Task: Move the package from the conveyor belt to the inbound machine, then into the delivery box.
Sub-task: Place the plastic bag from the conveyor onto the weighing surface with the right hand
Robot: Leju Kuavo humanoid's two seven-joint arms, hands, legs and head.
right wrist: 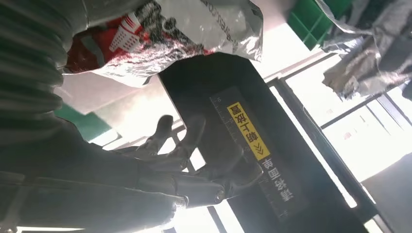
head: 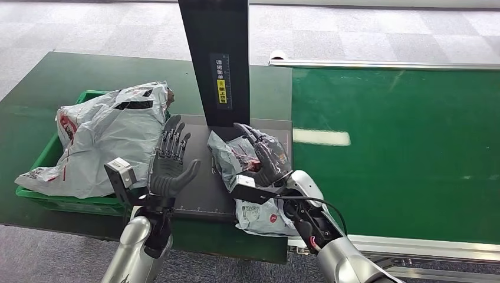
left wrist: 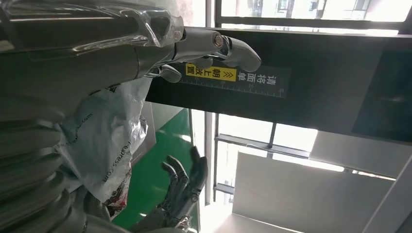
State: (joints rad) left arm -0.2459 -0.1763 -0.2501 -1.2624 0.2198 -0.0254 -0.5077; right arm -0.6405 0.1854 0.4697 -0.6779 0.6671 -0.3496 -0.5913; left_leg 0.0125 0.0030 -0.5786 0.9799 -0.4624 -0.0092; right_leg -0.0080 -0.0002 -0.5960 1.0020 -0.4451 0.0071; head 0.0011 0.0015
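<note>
Head view, green conveyor belt [head: 401, 147], grey carpet [head: 365, 29]

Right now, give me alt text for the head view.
The right hand rests on a grey package lying on the dark scanner platform, while the left hand hovers open beside it. Left, a green bin holds another bag.

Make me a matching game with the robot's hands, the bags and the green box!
Things:
1. left hand
2. right hand
3. green bin
4. small package

States:
A. holds a big grey bag
B. fingers spread, holding nothing
C. lies on the dark machine plate by the black post
D. rests on the small package

Pairs: 1-B, 2-D, 3-A, 4-C
</note>
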